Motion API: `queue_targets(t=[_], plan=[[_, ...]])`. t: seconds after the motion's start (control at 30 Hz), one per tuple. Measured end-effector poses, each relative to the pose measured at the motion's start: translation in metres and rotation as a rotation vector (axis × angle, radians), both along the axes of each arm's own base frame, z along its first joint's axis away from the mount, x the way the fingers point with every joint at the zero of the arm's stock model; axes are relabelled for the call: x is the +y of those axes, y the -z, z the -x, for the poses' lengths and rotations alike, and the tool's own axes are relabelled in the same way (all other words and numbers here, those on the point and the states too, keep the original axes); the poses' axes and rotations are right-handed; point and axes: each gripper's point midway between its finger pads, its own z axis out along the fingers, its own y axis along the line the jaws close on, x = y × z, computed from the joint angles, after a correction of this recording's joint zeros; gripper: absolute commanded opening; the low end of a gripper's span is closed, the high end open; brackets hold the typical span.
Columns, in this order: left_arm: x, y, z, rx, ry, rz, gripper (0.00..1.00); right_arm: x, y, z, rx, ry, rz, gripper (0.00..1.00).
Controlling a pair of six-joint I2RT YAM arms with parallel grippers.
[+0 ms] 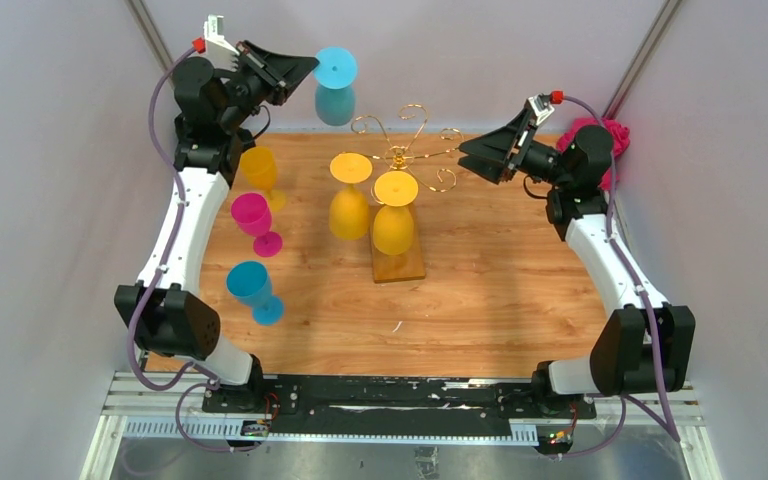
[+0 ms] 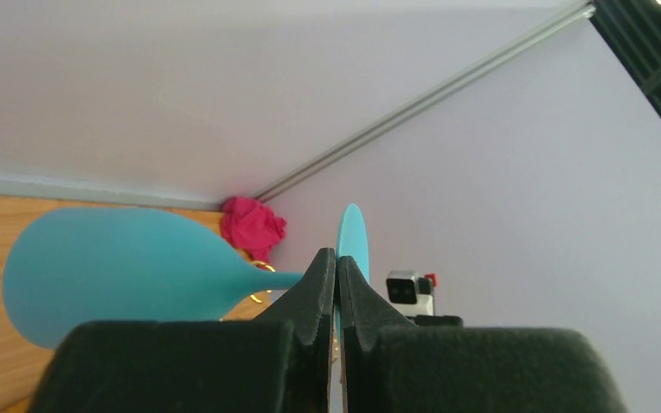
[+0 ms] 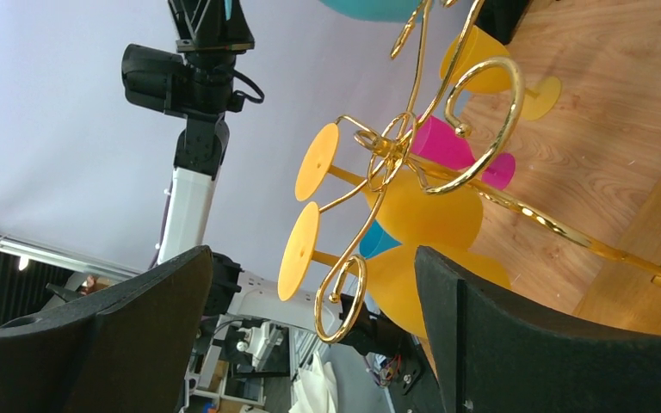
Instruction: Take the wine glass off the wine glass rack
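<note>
A blue wine glass (image 1: pixel 335 88) hangs upside down in the air at the back, just left of the wine glass rack's gold curls (image 1: pixel 406 150) and apart from them. My left gripper (image 1: pixel 308 68) is shut on the edge of its foot. In the left wrist view the blue bowl (image 2: pixel 112 275) lies left of the shut fingers and the foot (image 2: pixel 352 234) just beyond them. Two yellow glasses (image 1: pixel 350 205) (image 1: pixel 394 218) hang upside down on the rack above its wooden base (image 1: pixel 400 265). My right gripper (image 1: pixel 468 156) stands open just right of the rack, a gold curl (image 3: pixel 341 301) between its fingers, touching nothing.
A yellow glass (image 1: pixel 260 170), a magenta glass (image 1: pixel 253 220) and a blue glass (image 1: pixel 252 288) stand along the table's left side beside the left arm. A crumpled red cloth (image 1: pixel 600 135) lies at the back right corner. Grey walls close in on both sides.
</note>
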Motion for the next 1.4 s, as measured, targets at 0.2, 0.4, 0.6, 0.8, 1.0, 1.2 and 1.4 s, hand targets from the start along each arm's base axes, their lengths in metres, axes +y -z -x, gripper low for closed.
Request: queue_targets(t=[0.2, 0.4, 0.6, 0.8, 1.0, 1.2, 1.4], plan=[[-0.029, -0.032, 0.034, -0.084, 0.153, 0.059, 0.00, -0.012, -0.008, -0.007, -0.036, 0.035, 0.001, 0.91], [-0.058, -0.094, 0.089, -0.254, 0.339, 0.136, 0.00, -0.028, -0.041, -0.011, -0.150, 0.081, 0.009, 0.91], [-0.076, -0.141, 0.133, -0.404, 0.472, 0.200, 0.00, -0.044, -0.068, -0.014, -0.239, 0.128, -0.009, 0.91], [-0.098, -0.138, 0.139, -0.412, 0.613, 0.301, 0.00, -0.046, -0.119, -0.011, -0.376, 0.064, -0.204, 0.83], [-0.107, -0.122, 0.123, -0.371, 0.708, 0.404, 0.00, -0.051, -0.109, -0.034, -0.280, 0.006, -0.339, 0.83], [-0.110, -0.113, 0.122, -0.357, 0.756, 0.456, 0.00, -0.040, -0.118, -0.026, -0.291, -0.054, -0.367, 0.83], [-0.110, -0.110, 0.125, -0.365, 0.770, 0.476, 0.00, -0.017, -0.142, -0.007, -0.356, -0.149, -0.404, 0.80]])
